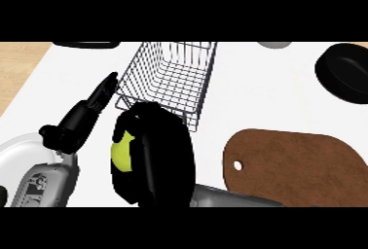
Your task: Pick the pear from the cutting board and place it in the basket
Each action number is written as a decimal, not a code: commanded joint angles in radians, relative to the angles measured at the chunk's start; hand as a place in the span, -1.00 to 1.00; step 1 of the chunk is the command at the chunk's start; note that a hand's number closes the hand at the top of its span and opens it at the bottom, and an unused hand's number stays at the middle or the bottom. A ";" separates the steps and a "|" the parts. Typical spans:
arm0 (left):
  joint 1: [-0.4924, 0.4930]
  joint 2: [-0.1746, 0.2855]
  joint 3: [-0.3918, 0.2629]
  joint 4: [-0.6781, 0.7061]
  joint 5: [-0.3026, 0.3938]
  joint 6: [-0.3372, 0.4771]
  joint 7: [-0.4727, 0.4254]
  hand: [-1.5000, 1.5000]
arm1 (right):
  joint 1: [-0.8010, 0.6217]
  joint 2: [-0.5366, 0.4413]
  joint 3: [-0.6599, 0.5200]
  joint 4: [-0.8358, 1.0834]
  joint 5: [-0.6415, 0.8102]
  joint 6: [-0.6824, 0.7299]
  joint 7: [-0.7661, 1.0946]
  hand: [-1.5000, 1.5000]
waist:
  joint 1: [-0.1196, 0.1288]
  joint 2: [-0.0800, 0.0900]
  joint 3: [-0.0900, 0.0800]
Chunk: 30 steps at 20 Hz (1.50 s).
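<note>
We see the white desk [273, 97] filling most of the view, w/ a tan strip along its left edge. At lower right lies the brown cutting board [302, 165], w/ nothing on it and a small hole [238, 166] near its left edge. The wire basket [173, 73] sits top centre, apart from the board. The right hand [161, 155] is in the middle, btwn board and left arm, its fingers curled and clamped on the pear [123, 151]. The yellow-green pear shows at the hand's left side, just short of the basket's near edge, not inside it. The left hand [79, 119] is at left, fingers [104, 90] straight and together, tips just beside the basket's left wall. A black round dish [348, 73] sits top right.
</note>
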 commanded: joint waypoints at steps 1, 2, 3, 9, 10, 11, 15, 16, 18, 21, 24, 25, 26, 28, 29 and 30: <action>-0.006 0.003 0.001 0.006 0.011 -0.014 0.005 0.00 | -0.147 0.012 -0.072 0.057 -0.015 -0.020 0.232 1.00 | 0.012 0.002 0.000; -0.011 0.015 0.010 0.005 -0.003 -0.005 -0.006 0.00 | -0.156 0.012 -0.070 0.099 -0.006 -0.047 0.242 1.00 | 0.015 0.006 0.000; -0.013 -0.001 0.001 0.015 -0.003 0.001 -0.009 0.00 | -0.177 0.012 -0.082 0.115 -0.001 -0.049 0.254 1.00 | 0.011 0.007 0.000; -0.034 -0.004 -0.002 0.021 -0.010 0.004 -0.003 0.00 | -0.340 0.012 -0.228 0.280 0.006 -0.092 0.267 1.00 | 0.008 0.017 0.002; -0.029 -0.008 0.002 0.035 0.002 -0.004 -0.011 0.00 | -0.372 0.012 -0.252 0.308 0.000 -0.085 0.272 1.00 | 0.013 0.018 0.000; -0.018 0.002 0.002 0.023 0.001 -0.011 -0.013 0.00 | -0.391 0.012 -0.265 0.342 0.020 -0.097 0.283 1.00 | 0.022 0.016 0.000; -0.006 0.007 0.008 0.009 0.010 -0.016 -0.003 0.00 | -0.475 0.012 -0.316 0.448 0.044 -0.128 0.294 1.00 | 0.014 0.015 0.002; -0.023 -0.002 0.006 0.015 0.003 -0.005 -0.005 0.00 | -0.485 0.012 -0.341 0.470 0.037 -0.135 0.295 1.00 | 0.006 0.017 0.002; -0.007 -0.006 0.004 0.019 0.000 -0.001 -0.017 0.00 | -0.473 0.012 -0.332 0.524 0.035 -0.189 0.284 1.00 | 0.006 0.021 0.003; -0.017 0.013 0.019 0.010 0.001 -0.005 -0.014 0.00 | -0.520 0.012 -0.365 0.582 -0.003 -0.170 0.281 1.00 | -0.001 0.019 0.003; 0.027 -0.008 -0.003 -0.013 -0.010 0.003 -0.033 0.00 | -0.518 0.012 -0.369 0.667 -0.040 -0.218 0.235 1.00 | 0.001 0.023 0.004; -0.017 -0.016 0.006 0.012 -0.020 0.027 -0.011 0.00 | -0.494 0.012 -0.333 0.647 -0.057 -0.226 0.234 1.00 | -0.020 0.021 0.005; 0.015 -0.011 0.002 -0.007 -0.036 0.034 -0.035 0.00 | -0.493 0.012 -0.365 0.691 -0.070 -0.245 0.202 1.00 | -0.012 0.023 0.004; -0.018 0.014 0.030 0.012 0.000 -0.001 -0.009 0.00 | -0.507 0.012 -0.355 0.728 -0.105 -0.259 0.178 1.00 | -0.017 0.023 0.005; -0.020 0.035 0.055 0.013 0.014 -0.013 -0.021 0.00 | -0.507 0.012 -0.323 0.741 -0.088 -0.306 0.193 1.00 | -0.011 0.023 0.004; -0.039 -0.008 0.020 -0.009 -0.003 0.020 0.032 0.00 | -0.481 0.012 -0.345 0.732 -0.099 -0.323 0.150 1.00 | -0.029 0.020 0.006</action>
